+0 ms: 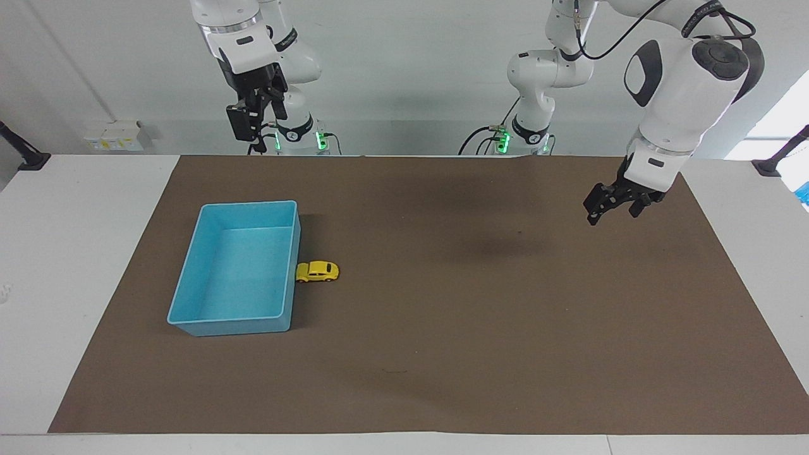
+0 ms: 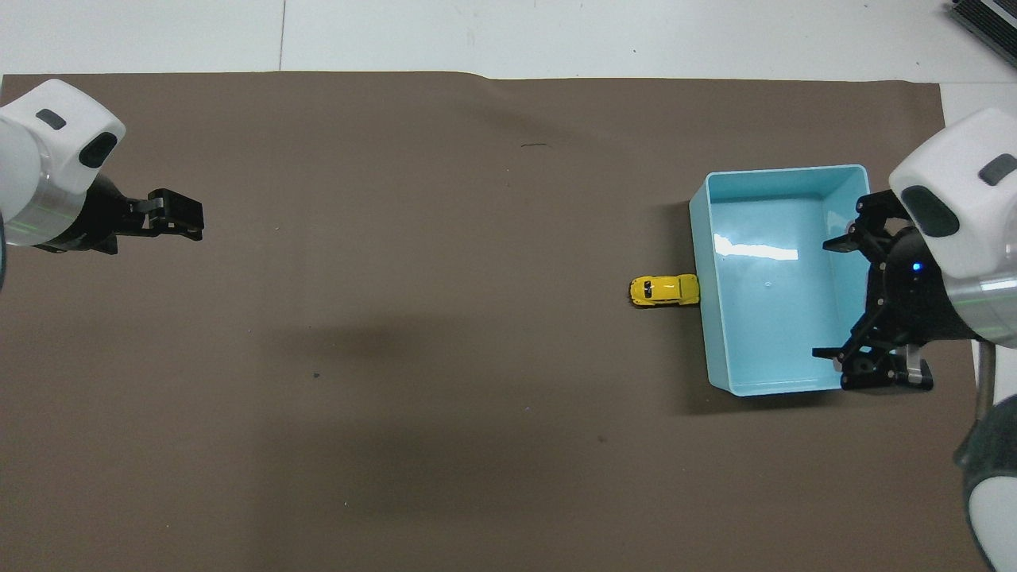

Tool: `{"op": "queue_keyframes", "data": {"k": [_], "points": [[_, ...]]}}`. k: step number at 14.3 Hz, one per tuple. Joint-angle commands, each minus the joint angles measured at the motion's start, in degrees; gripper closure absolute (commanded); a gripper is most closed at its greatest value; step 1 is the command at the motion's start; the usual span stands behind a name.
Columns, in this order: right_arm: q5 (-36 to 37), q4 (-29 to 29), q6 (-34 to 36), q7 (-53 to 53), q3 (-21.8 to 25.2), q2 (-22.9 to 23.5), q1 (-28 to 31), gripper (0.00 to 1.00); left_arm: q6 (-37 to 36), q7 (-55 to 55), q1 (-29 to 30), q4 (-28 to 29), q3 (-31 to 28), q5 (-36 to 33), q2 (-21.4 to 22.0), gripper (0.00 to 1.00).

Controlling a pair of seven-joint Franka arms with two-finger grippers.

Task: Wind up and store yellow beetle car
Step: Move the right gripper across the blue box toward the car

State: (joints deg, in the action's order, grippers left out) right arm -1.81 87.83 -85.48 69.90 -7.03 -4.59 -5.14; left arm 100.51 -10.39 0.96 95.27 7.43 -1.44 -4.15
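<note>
I see the yellow beetle car point(image 1: 318, 272) on the brown mat point(image 1: 442, 354), left of centre in the facing view, touching the outer wall of the light-blue bin point(image 1: 189, 278). The right gripper point(image 1: 248, 126) hangs high at the upper left of that frame, fingers apart and empty. The left gripper point(image 1: 610, 205) hovers over the mat at the right, fingers apart, holding nothing.

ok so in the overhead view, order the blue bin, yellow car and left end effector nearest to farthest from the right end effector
1. light-blue bin: the right end effector hangs over its right side.
2. yellow beetle car: beside the bin's wall toward the left arm's end.
3. left end effector: over the mat at the left arm's end.
</note>
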Motion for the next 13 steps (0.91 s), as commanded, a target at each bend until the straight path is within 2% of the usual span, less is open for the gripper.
{"op": "queue_keyframes", "data": {"k": [1, 7, 13], "points": [[-0.8, 1.0, -0.9, 7.8, -1.1, -0.4, 0.5, 0.0, -1.7, 7.1, 2.2, 2.5, 0.4, 0.9, 2.6, 0.0], [-0.9, 5.1, -2.6, 12.5, -1.3, -0.2, 0.6, 0.0, -5.1, 20.6, 4.4, 2.9, 0.3, 0.9, 6.0, 0.0], [-0.9, 6.3, -5.1, 13.2, -1.3, 1.0, 0.6, 0.0, -8.1, 21.3, 4.9, 0.5, 0.5, 0.8, 9.5, 0.0]]}}
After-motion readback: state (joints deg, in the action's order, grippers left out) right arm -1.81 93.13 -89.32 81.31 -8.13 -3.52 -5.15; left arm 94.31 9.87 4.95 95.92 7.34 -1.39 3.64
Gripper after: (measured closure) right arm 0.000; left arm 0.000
